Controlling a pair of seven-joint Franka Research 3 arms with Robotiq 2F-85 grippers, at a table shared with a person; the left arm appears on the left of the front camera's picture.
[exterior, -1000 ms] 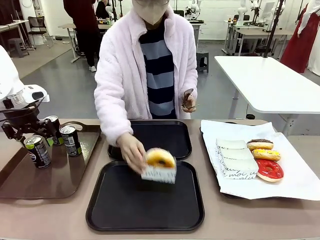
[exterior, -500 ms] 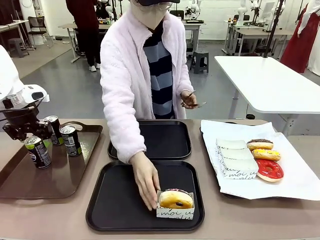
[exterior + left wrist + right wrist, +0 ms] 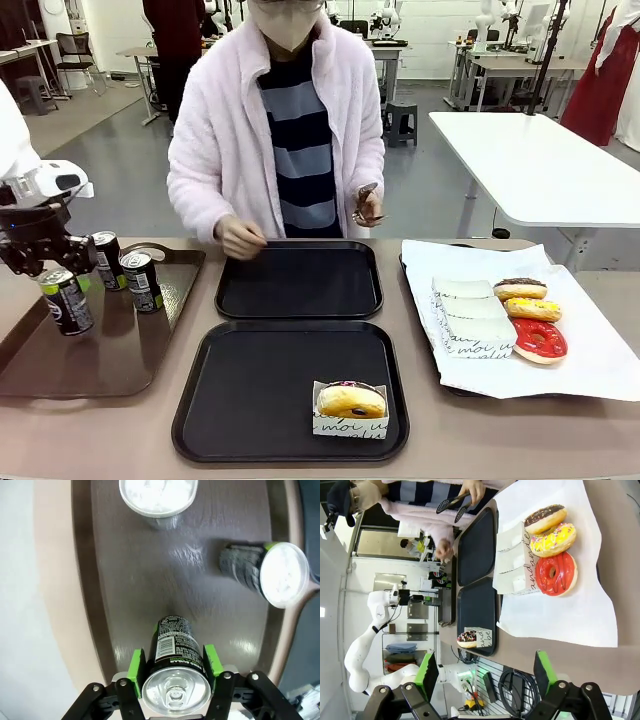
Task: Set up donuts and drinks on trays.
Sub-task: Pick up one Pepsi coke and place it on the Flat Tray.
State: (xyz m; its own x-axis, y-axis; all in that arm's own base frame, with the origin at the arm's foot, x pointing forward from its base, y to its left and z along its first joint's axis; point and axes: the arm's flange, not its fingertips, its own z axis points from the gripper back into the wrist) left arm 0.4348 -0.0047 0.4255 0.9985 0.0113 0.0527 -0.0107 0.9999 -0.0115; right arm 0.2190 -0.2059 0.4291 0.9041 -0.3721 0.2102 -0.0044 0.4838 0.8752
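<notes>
A golden donut in a white printed sleeve (image 3: pixel 350 402) sits at the front right corner of the near black tray (image 3: pixel 250 400). The far black tray (image 3: pixel 300 282) is bare. My left gripper (image 3: pixel 42 262) hangs over the left part of the brown tray (image 3: pixel 100 360). Its green pads (image 3: pixel 135 666) press both sides of a dark can (image 3: pixel 175 680), also seen slightly tilted (image 3: pixel 65 302). Two more cans (image 3: pixel 143 280) (image 3: pixel 105 260) stand behind it on that tray. My right gripper (image 3: pixel 484 667) is open with nothing between its fingers.
A paper-lined tray (image 3: pixel 590 370) at the right holds chocolate (image 3: pixel 520 288), yellow (image 3: pixel 533 308) and red (image 3: pixel 540 340) donuts beside white sleeves (image 3: pixel 470 315). The person's hand (image 3: pixel 240 240) rests at the far tray's back left rim. The other hand holds tongs (image 3: pixel 368 205).
The person set the sleeved donut down on the near tray and drew the hand back to the far tray's rim. My left gripper closed on the can.
</notes>
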